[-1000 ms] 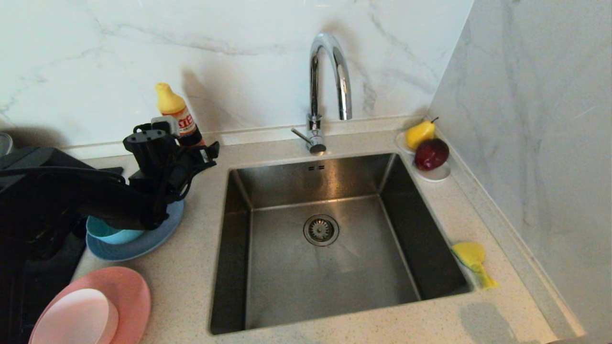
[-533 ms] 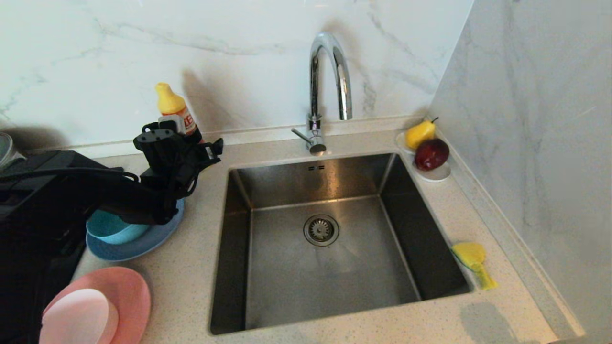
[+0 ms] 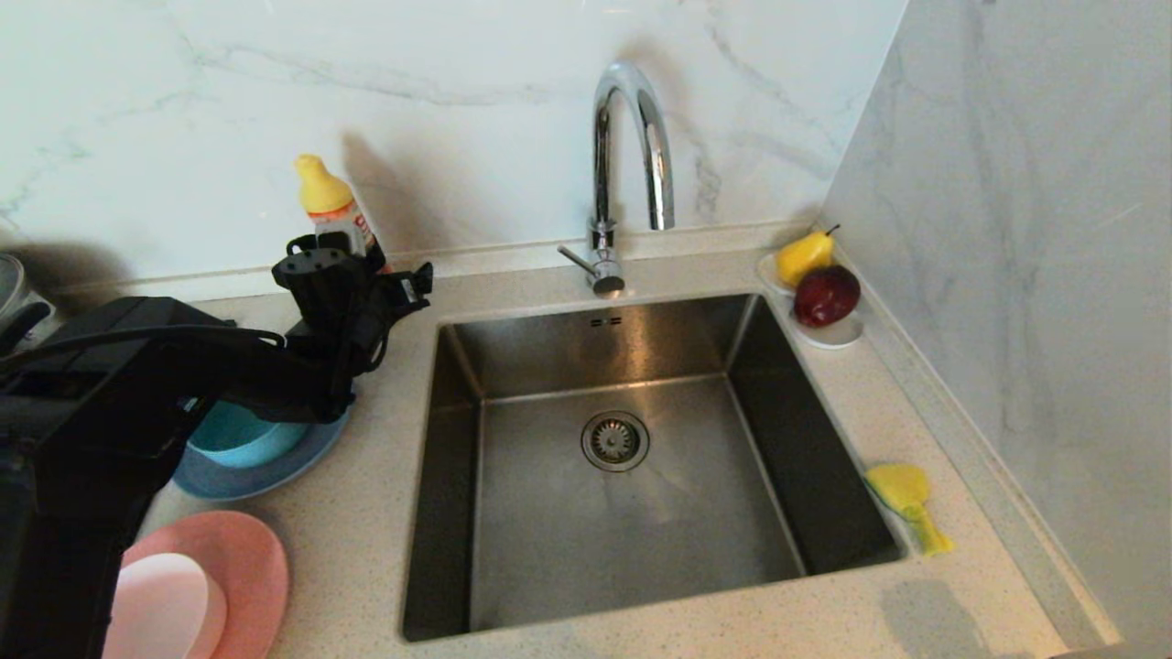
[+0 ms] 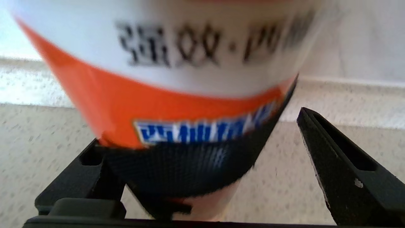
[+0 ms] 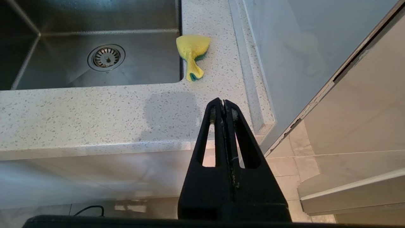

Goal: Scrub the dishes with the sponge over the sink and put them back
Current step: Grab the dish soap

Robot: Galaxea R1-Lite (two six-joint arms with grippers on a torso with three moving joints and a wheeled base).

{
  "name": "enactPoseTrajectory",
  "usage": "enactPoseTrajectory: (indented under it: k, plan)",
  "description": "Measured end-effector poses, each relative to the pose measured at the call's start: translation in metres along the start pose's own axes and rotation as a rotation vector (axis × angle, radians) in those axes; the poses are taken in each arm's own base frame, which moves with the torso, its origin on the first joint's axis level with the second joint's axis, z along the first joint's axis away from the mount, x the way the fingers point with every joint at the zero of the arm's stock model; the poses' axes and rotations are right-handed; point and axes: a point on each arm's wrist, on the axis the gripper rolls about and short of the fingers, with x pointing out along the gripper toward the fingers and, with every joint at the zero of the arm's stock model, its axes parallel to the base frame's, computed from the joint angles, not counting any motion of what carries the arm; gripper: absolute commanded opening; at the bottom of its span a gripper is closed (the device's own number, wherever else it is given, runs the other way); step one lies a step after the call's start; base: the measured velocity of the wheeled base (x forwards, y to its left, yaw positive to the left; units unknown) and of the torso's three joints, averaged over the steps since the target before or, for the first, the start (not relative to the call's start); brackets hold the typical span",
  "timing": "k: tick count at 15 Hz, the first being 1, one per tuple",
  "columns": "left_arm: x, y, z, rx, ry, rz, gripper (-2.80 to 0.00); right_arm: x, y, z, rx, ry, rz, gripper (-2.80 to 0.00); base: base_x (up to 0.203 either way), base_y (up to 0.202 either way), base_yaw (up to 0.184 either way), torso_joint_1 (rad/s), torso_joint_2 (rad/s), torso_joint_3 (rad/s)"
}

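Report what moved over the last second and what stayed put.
The left gripper pushed forward past the teal bowl to the detergent bottle, which now sits tilted between its open jaws, not yet gripped. The sponge, sink, pink plate and shut right gripper stayed as they were.

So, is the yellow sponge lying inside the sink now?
No, the sponge lies on the counter at the right rim of the sink, outside the basin.
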Motion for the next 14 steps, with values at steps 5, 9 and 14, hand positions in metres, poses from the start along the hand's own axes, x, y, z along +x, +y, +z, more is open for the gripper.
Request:
enactPoseTrajectory:
  k: [5, 9, 14]
  plan:
    - [0.008, -0.0019, 0.0058, -0.002, -0.011, -0.001, 0.0, 0.0, 0.0, 0.0, 0.0, 0.0, 0.0, -2.8, 0.0, 0.0, 0.0, 0.0, 0.0, 0.0]
    - [0.0089, -0.0018, 0.0034, -0.001, -0.009, -0.001, 0.0, 0.0, 0.0, 0.0, 0.0, 0.0, 0.0, -2.8, 0.0, 0.0, 0.0, 0.0, 0.0, 0.0]
    - [0.012, -0.0016, 0.0046, -0.002, -0.017, 0.002, -2.8, 0.0, 0.0, 0.0, 0.0, 0.0, 0.0, -2.8, 0.0, 0.0, 0.0, 0.0, 0.0, 0.0]
